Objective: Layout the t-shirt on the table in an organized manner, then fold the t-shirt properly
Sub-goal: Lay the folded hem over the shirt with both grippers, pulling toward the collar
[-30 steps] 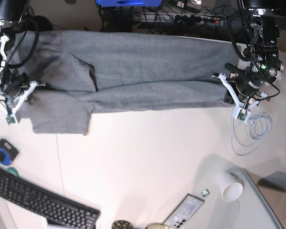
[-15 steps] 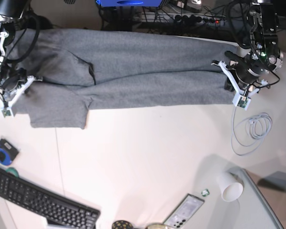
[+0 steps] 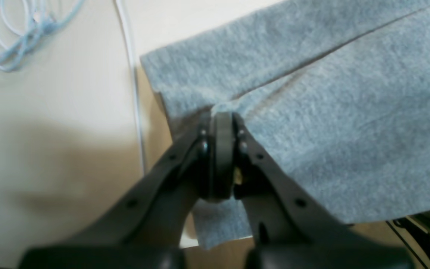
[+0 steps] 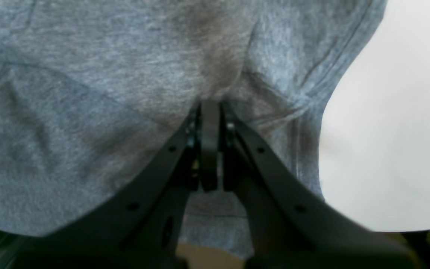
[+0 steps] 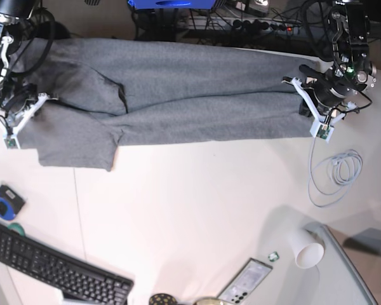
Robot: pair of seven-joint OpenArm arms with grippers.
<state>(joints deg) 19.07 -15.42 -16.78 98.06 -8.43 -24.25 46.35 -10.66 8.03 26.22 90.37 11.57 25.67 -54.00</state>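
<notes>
The grey t-shirt (image 5: 178, 95) lies stretched in a long band across the far part of the white table (image 5: 197, 210), doubled over lengthwise, with a sleeve (image 5: 76, 146) sticking out at the near left. My left gripper (image 5: 303, 105) is shut on the shirt's right end; the left wrist view shows its jaws (image 3: 222, 116) pinched on the fabric (image 3: 330, 112) at the fold line. My right gripper (image 5: 30, 105) is shut on the shirt's left end, and in the right wrist view its jaws (image 4: 210, 104) bite into bunched, creased cloth (image 4: 88, 93).
A coiled pale-blue cable (image 5: 336, 175) lies just in front of the left gripper, also visible as a coil (image 3: 9, 41) in the wrist view. A white cup (image 5: 307, 249), a phone (image 5: 244, 283), a keyboard (image 5: 51, 270) and a blue round object (image 5: 6, 202) sit near the front. A grey-glass panel (image 5: 352, 273) fills the front right corner.
Both grippers have moved toward the far edge of the table, dragging the shirt with them. The shirt's near edge and sleeve now lie farther back.
</notes>
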